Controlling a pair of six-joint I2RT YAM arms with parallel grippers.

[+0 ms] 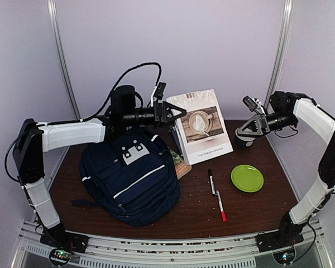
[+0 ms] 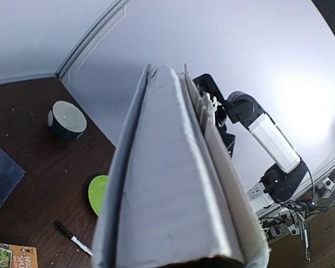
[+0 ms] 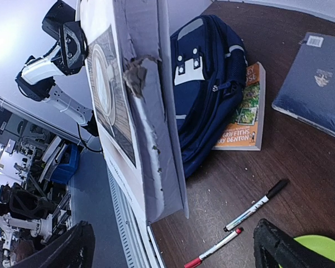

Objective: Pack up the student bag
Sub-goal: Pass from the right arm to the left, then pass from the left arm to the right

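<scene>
The student bag [image 1: 128, 176], a navy backpack with a white stripe, lies on the table's left half and also shows in the right wrist view [image 3: 212, 67]. My left gripper [image 1: 177, 113] is shut on the left edge of a large white book with a coffee picture [image 1: 202, 125], holding it upright and tilted. The book's grey edge [image 2: 173, 184] fills the left wrist view and hides my fingers there. My right gripper [image 1: 243, 132] hangs wide open to the right of the book [image 3: 128, 111], apart from it, with nothing between its fingers [image 3: 279, 248].
An orange book [image 1: 180, 165] lies partly under the bag. A dark blue book [image 3: 315, 84] lies flat behind the white book. Two pens [image 1: 211, 182] [image 1: 221, 206], a green plate [image 1: 247, 178] and a dark cup [image 2: 66, 118] sit on the right half.
</scene>
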